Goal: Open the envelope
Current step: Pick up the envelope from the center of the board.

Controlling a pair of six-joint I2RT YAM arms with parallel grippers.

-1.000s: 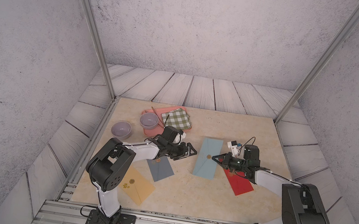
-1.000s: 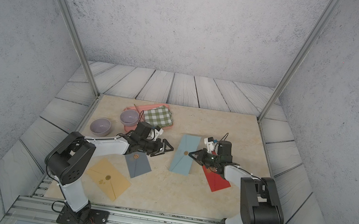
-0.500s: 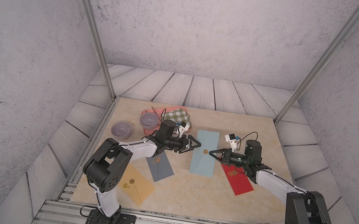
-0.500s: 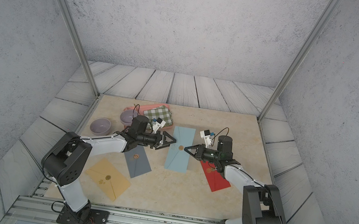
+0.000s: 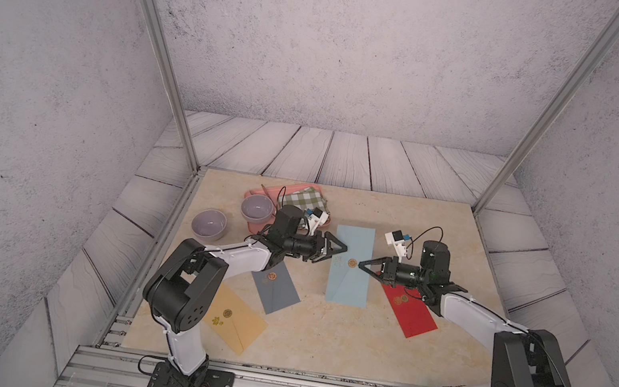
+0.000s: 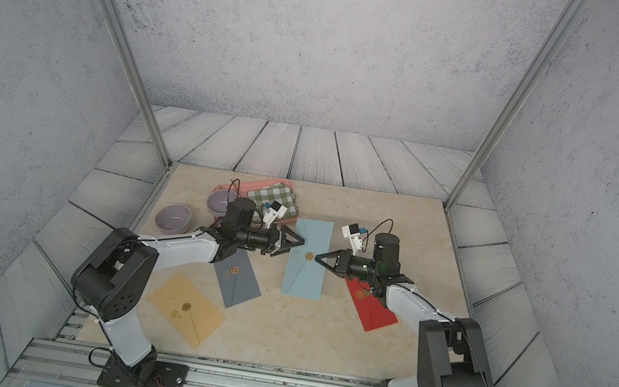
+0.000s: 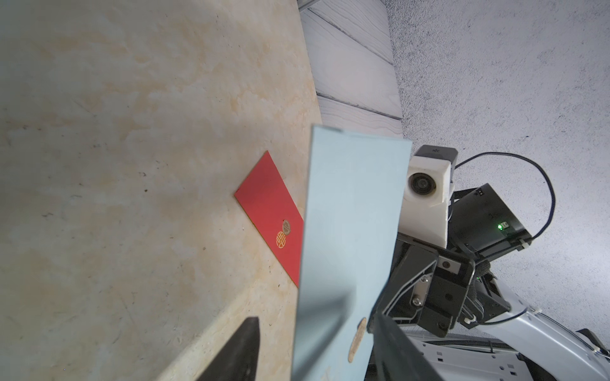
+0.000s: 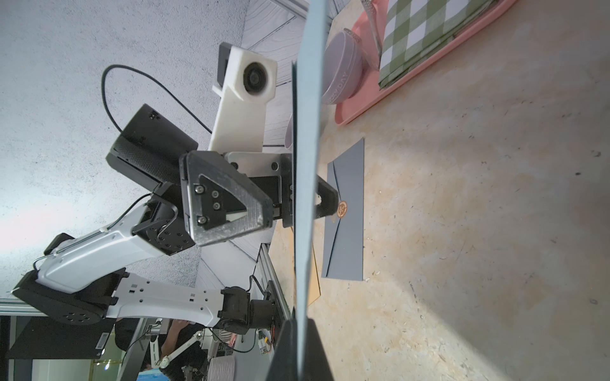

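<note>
My right gripper (image 5: 361, 264) is clamped on the right long edge of the light blue envelope (image 5: 348, 285), with its tips just beside the round seal (image 5: 352, 263). It holds the envelope flat and clear of the table (image 5: 319, 331), seal side up, midway between my two arms. The envelope's long axis runs away from my bases toward the back wall, so each long edge faces one of my wrists. My left gripper (image 5: 337, 251) faces the opposite edge with its jaws apart, one finger above the paper and one below. In the right wrist view that edge passes between them, and as far as I can judge neither pad presses it yet. I cannot tell which layer my right fingers pinch. I judge the left must close on its edge so one side anchors the body while the other lifts the flap.
</note>
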